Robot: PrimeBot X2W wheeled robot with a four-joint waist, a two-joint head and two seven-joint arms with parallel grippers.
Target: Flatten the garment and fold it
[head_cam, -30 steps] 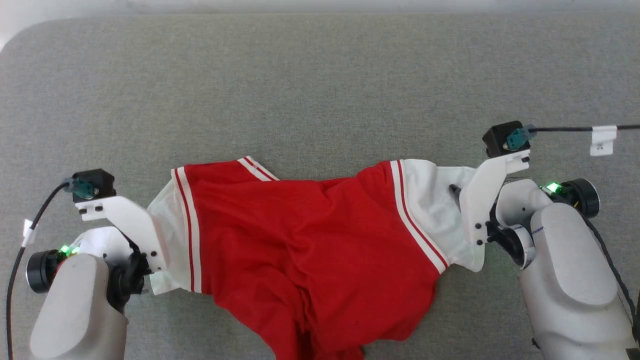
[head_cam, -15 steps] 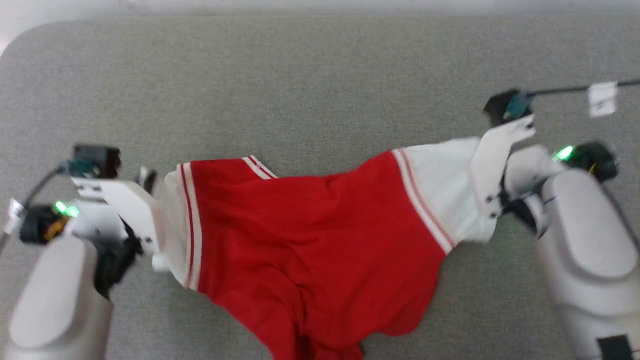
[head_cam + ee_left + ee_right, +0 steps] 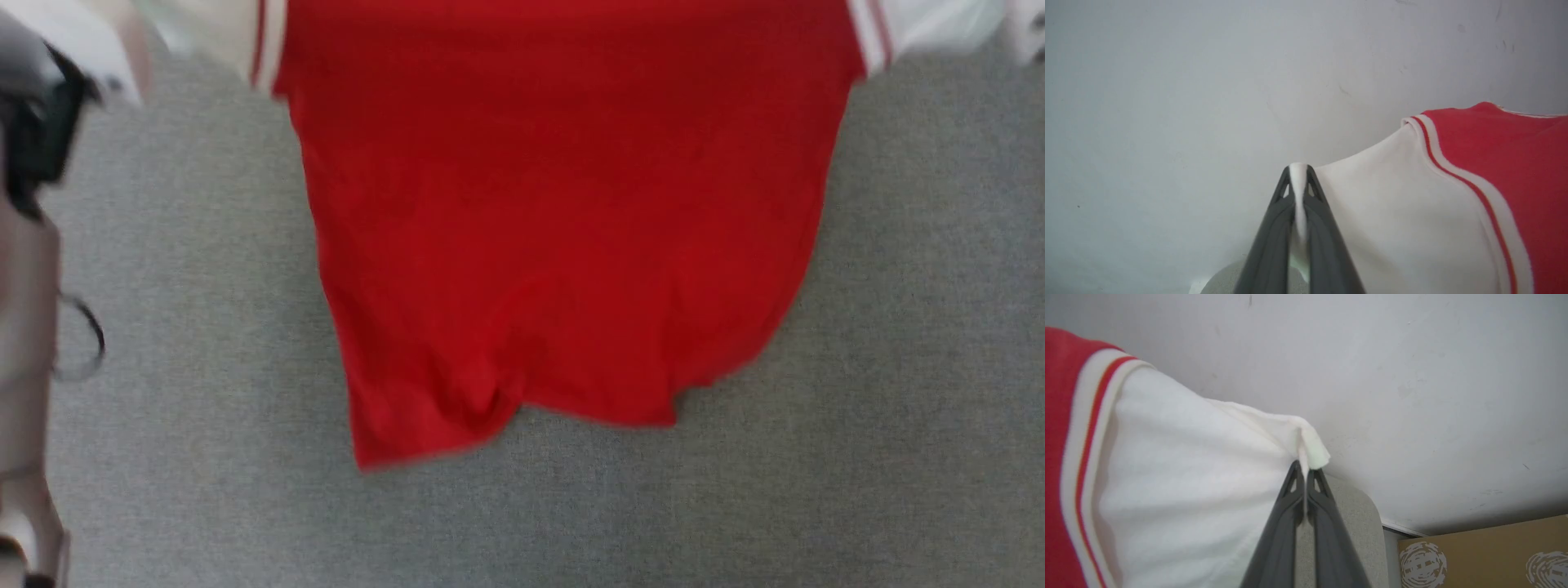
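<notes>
**Left wrist view.** The left gripper (image 3: 1298, 173) was clenched on a thin fold of white cloth, the outer edge of the left-hand sleeve (image 3: 1392, 212) of the garment (image 3: 1519, 163). A little cloth stood proud between the fingertips. The striped trim (image 3: 1457, 179) and red body ran off to that view's right, with a bare pale wall (image 3: 1208, 81) behind.

**Right wrist view.** The right gripper (image 3: 1304, 469) was likewise pinched tight on the tip of the right-hand sleeve (image 3: 1200, 477), with a small tuft showing above the jaws. Just past the fingers lay a rounded corner of the grey surface (image 3: 1349, 526), and beyond it a cardboard box (image 3: 1486, 555).

**Head view (blurred).** The garment hung spread between the two holds, plain red side to the camera, with the sleeves at the top corners. The hem (image 3: 588, 408) was low over the grey surface; whether it touched could not be told. The hem was puckered toward its left end.

**Hazards, as judged.** Both holds were shallow pinches on sleeve edges, so a sharp pull or the body's weight could draw the cloth out of one jaw and drop that side. Uneven hands would lay the shirt down skewed. The puckered hem could tuck under on lowering.

**Room.** Open grey surface lay to the left, to the right and below the garment. The surface's corner near the right gripper was the edge to mind.
</notes>
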